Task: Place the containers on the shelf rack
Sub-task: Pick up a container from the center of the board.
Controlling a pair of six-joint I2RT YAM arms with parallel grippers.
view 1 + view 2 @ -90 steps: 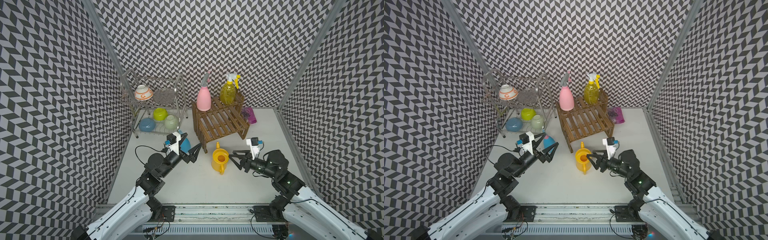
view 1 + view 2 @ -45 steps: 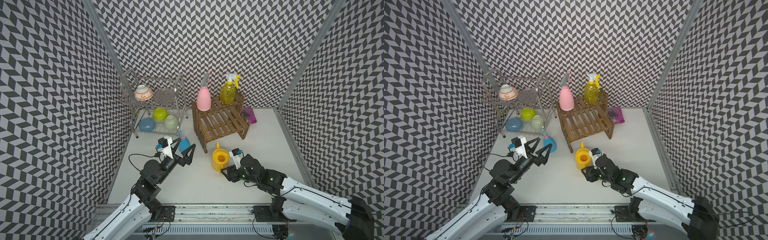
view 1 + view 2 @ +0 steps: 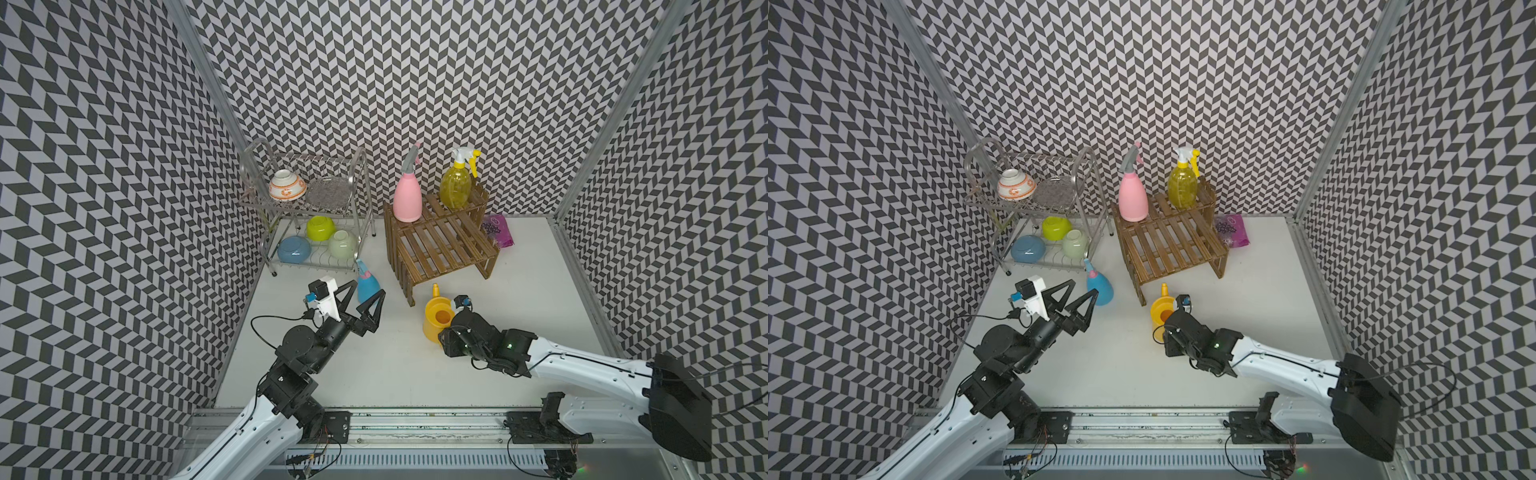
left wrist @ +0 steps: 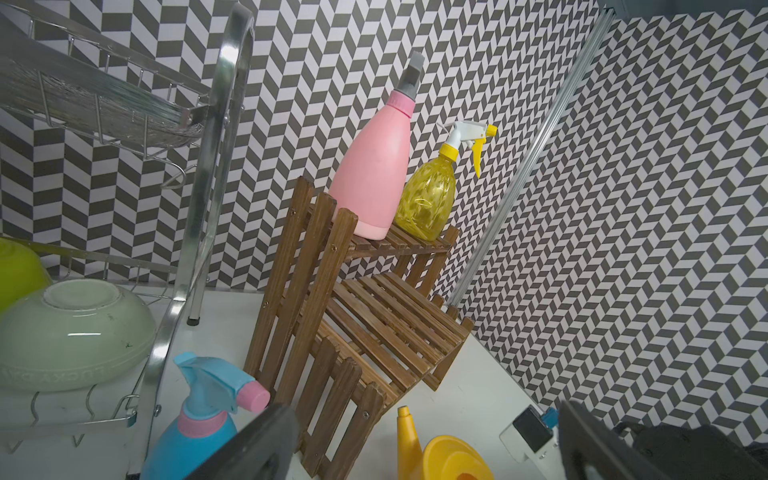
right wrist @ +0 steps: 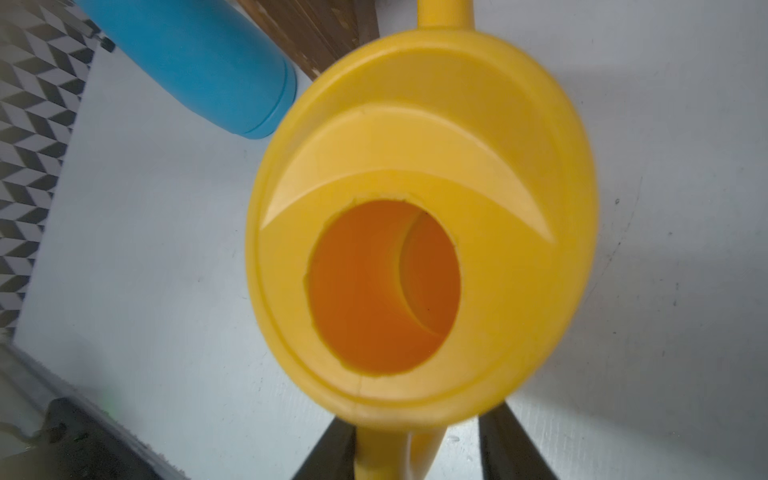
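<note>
The brown wooden shelf rack (image 3: 440, 245) (image 3: 1167, 245) (image 4: 374, 316) stands at the back. A pink spray bottle (image 3: 407, 199) and a yellow trigger sprayer (image 3: 456, 187) stand on its upper step. The blue spray bottle (image 3: 365, 286) (image 4: 195, 436) stands on the table by the wire rack's corner, and my left gripper (image 3: 369, 287) (image 4: 424, 457) hovers wide open just short of it. In front of the rack sits the yellow watering can (image 3: 434, 320) (image 5: 419, 257). My right gripper (image 5: 415, 453) straddles its handle; one finger touches it and a gap shows at the other.
A silver wire dish rack (image 3: 361, 187) at the back left holds several bowls. A purple packet (image 3: 496, 230) lies beside the wooden rack's right end. Patterned walls close three sides. A metal rail (image 3: 415, 428) runs along the front edge.
My right arm swung left and down over the watering can, and its jaws narrowed round the handle. The left arm drew back a little with its jaws still wide.
</note>
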